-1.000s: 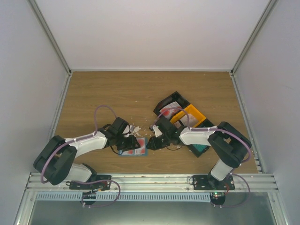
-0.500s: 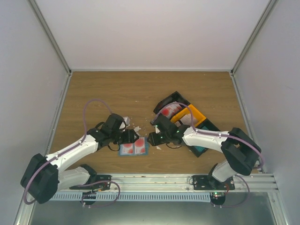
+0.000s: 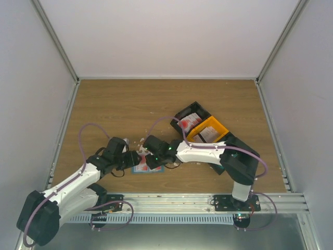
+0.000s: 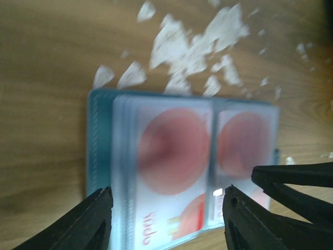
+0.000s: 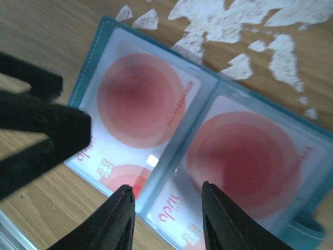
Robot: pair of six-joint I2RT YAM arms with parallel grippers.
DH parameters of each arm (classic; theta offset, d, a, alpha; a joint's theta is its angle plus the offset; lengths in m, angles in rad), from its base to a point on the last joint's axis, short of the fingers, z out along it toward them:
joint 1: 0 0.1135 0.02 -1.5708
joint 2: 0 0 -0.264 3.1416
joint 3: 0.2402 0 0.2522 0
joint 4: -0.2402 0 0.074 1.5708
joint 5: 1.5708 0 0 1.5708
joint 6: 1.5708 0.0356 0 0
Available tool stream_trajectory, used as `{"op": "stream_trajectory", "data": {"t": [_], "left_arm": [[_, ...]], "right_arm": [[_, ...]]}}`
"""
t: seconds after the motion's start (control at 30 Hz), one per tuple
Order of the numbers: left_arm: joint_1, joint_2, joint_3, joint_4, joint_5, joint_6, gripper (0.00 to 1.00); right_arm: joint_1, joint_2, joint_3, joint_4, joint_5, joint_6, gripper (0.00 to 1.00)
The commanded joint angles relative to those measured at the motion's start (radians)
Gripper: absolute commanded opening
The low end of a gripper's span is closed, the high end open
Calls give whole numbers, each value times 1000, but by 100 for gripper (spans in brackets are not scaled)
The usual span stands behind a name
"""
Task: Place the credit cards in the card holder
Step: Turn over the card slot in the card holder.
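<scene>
The card holder [image 4: 101, 156] lies open on the wood, a blue-teal wallet with a red-and-white credit card [image 4: 171, 156] in its left pocket and another [image 4: 242, 146] in its right. My left gripper [image 4: 166, 219] is open, its jaws straddling the left card just above it. My right gripper [image 5: 167, 219] is open over the holder's [image 5: 88, 62] middle fold, between the two cards [image 5: 140, 104] [image 5: 244, 156]. In the top view both grippers [image 3: 134, 159] [image 3: 151, 160] meet over the holder [image 3: 141, 167] and hide most of it.
Torn white scraps [image 4: 197, 47] lie just beyond the holder and also show in the right wrist view [image 5: 234, 21]. A black tray [image 3: 179, 113] holding red-and-white cards and an orange tray [image 3: 218, 126] sit to the right. The left gripper's finger [image 5: 36, 120] crosses the right wrist view.
The right arm has stretched left until its gripper is over the card holder. The left arm has drawn back and left, its gripper staying at the holder's left side.
</scene>
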Motion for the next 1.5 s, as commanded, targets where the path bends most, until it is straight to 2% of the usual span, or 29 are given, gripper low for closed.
{"op": "stream_trajectory", "data": {"t": [0.0,0.13,0.43,0.67,0.9,1.17,1.33,1.47], "left_arm": [[31,-35,-98,109,71,-30,57],[56,-68,-142,130,71,-19,48],[68,-93,-168,179,162,-3,43],[69,-108,-174,176,176,0,41],[69,-103,-168,162,178,13,48],[69,-94,-193,188,192,11,36],[68,-82,-188,180,180,13,38],[69,-77,-187,201,232,2,38]], "right_arm": [[48,88,102,-91,39,75,36],[73,155,173,-151,95,177,32],[75,230,234,-229,171,322,16],[75,241,234,-257,148,314,14],[77,255,222,-236,120,310,12],[75,249,200,-229,125,314,8],[75,247,194,-221,125,299,8],[75,242,183,-209,124,294,7]]}}
